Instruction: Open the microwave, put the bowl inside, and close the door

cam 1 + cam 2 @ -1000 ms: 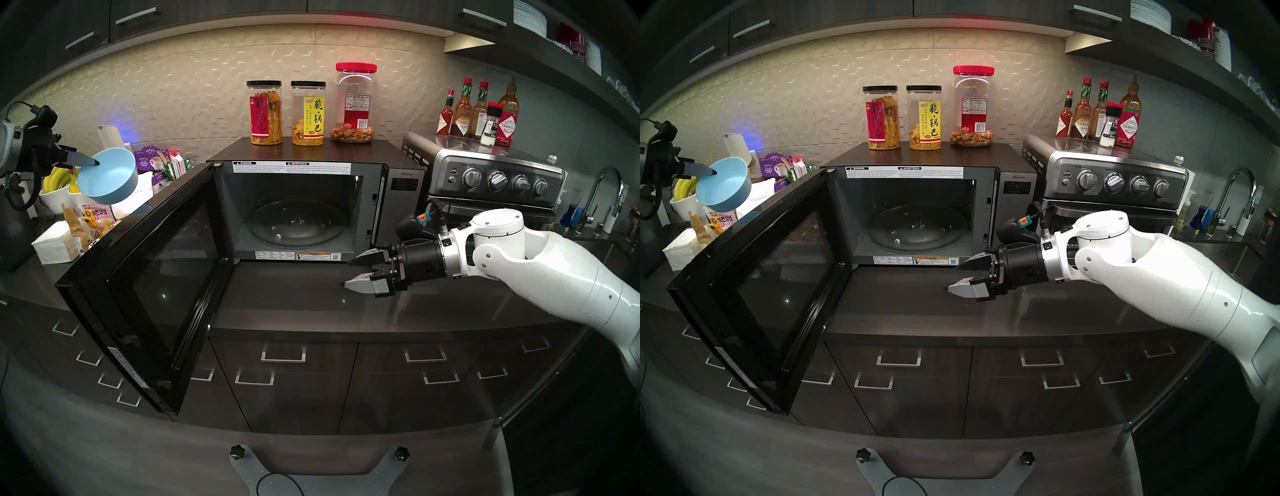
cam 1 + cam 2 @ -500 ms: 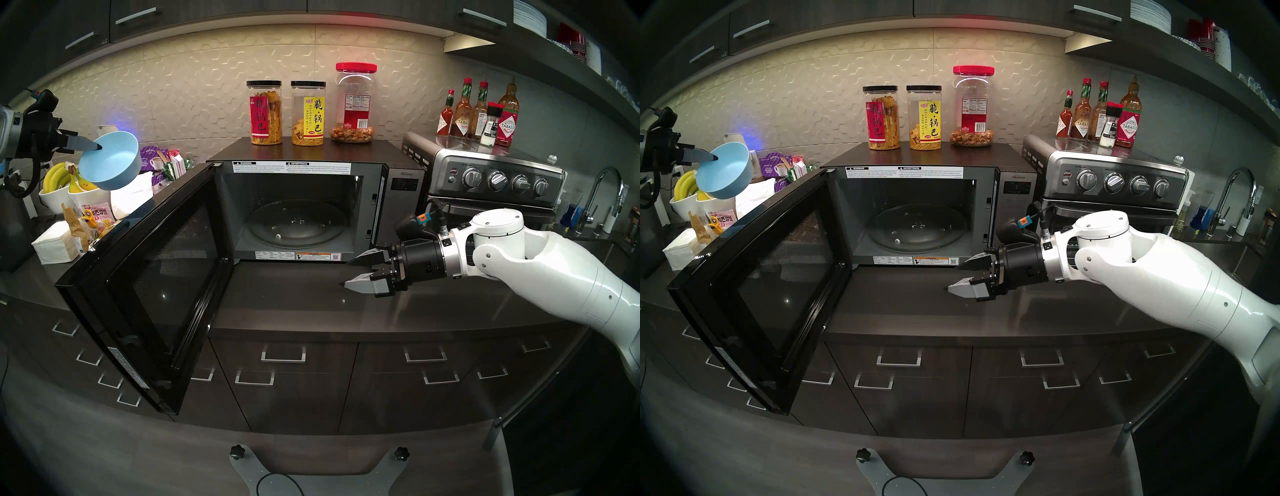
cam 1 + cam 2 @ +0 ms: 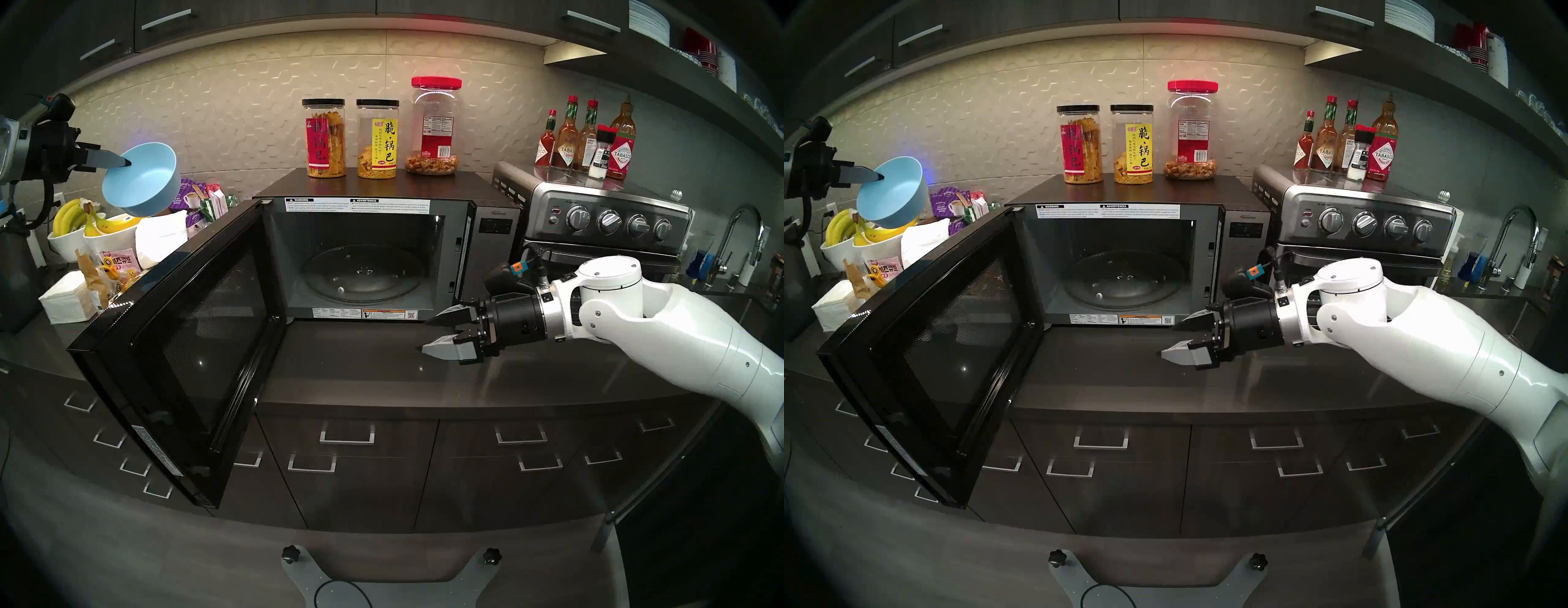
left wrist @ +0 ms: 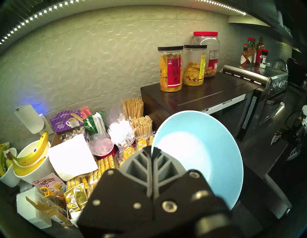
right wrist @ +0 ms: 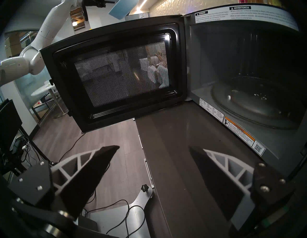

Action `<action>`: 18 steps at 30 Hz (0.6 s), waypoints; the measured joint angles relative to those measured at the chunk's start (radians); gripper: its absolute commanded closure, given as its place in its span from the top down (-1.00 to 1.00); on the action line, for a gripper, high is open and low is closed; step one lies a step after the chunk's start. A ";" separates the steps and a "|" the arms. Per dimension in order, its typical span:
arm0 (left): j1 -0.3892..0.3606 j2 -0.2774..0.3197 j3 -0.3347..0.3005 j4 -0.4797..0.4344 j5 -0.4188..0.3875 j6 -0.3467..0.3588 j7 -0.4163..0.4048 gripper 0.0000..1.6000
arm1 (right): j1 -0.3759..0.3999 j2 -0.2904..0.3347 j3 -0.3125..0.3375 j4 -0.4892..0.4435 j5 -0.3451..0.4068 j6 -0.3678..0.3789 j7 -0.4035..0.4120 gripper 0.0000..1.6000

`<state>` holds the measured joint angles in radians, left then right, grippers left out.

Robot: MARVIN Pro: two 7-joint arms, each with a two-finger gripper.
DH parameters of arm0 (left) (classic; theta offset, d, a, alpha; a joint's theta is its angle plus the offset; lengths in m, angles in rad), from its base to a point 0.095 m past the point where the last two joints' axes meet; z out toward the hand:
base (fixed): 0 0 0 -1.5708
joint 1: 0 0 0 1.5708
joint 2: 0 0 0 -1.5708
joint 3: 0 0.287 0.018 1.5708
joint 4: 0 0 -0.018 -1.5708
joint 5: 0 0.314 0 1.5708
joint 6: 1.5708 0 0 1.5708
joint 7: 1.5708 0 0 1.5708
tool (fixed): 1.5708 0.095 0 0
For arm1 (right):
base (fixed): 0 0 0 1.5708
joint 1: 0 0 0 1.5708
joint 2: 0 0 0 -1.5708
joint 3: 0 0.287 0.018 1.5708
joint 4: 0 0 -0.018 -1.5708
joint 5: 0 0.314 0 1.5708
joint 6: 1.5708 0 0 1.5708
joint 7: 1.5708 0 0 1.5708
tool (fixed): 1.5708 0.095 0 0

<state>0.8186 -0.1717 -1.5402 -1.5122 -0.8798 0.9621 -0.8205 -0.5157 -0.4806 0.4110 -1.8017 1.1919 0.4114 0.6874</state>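
Meanwhile pinched by its rim in the closed left gripper [image 3: 125, 162], bowl [image 3: 142, 180] tilted, probably to clear the open door [image 3: 178, 344]; right gripper [image 3: 428, 334] spread wide, empty

The bowl [image 3: 142, 180] was light blue, paler inside. The microwave [image 3: 382, 254] had a dark top, a grey cavity and a silver-grey control panel [image 3: 494, 237]; its door [image 3: 178, 348] was glossy black with a fine dotted mesh window. Three jars stood on top: one with a red label [image 3: 323, 138], one with a yellow label [image 3: 377, 138], both black-lidded, and a clear jar with a red lid [image 3: 435, 127]. The bananas [image 3: 80, 216] were yellow, in white bowls [image 3: 70, 246]. The toaster oven [image 3: 594, 220] was stainless steel. The backsplash [image 3: 233, 106] was cream with a raised hexagon pattern. The countertop [image 3: 403, 369] was dark brown.
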 measured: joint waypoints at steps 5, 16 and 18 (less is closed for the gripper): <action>-0.040 -0.035 0.029 -0.010 -0.002 0.000 0.018 -1.00 | 0.000 0.000 0.000 0.000 0.000 0.000 0.000 1.00; -0.146 -0.149 0.120 -0.008 -0.002 0.000 0.063 -1.00 | 0.000 0.000 0.000 0.000 0.000 0.000 0.001 1.00; -0.153 -0.158 0.125 -0.007 -0.001 0.000 0.066 -1.00 | 0.000 0.000 0.000 0.000 0.000 0.000 0.001 1.00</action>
<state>0.6651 -0.3301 -1.4156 -1.5191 -0.8812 0.9623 -0.7544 -0.5157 -0.4806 0.4109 -1.8018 1.1917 0.4114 0.6881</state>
